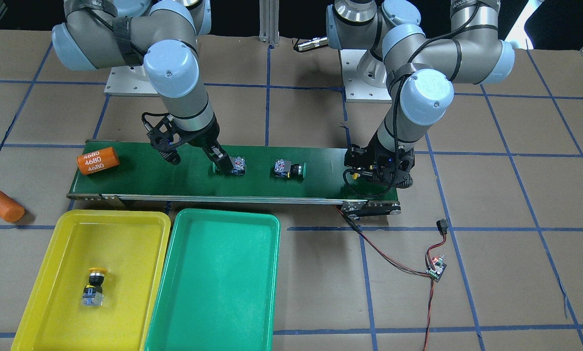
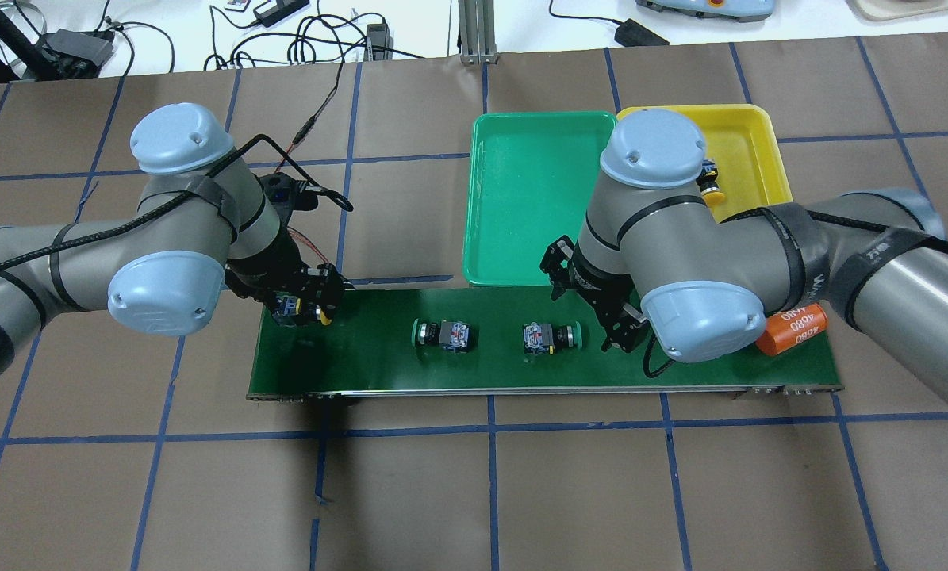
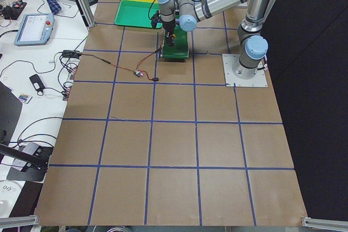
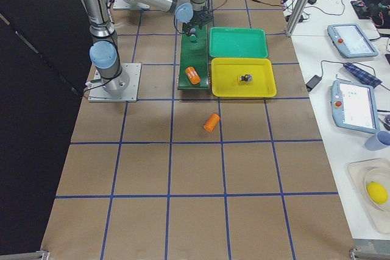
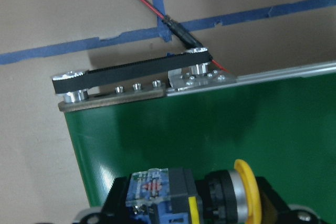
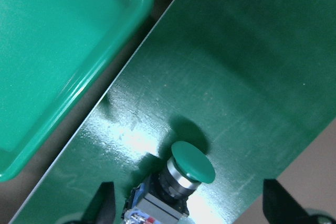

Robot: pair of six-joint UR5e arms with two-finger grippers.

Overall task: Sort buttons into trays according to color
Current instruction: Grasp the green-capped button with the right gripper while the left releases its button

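My left gripper (image 2: 307, 304) is opening around a yellow button (image 5: 195, 191) at the end of the dark green conveyor belt (image 1: 174, 181). My right gripper (image 1: 224, 165) is open, with its fingers on either side of a green button (image 6: 181, 178) that lies on its side on the belt. A second green button (image 1: 289, 169) lies on the belt between the two grippers. Another yellow button (image 1: 94, 286) lies in the yellow tray (image 1: 52, 292). The teal-green tray (image 1: 218, 282) next to it holds nothing.
An orange cylinder printed "4680" (image 1: 97, 160) lies on the belt's end near the trays. A plain orange cylinder (image 1: 3, 205) lies on the table beside the yellow tray. A small circuit board (image 1: 436, 269) with red and black wires lies near the belt's other end.
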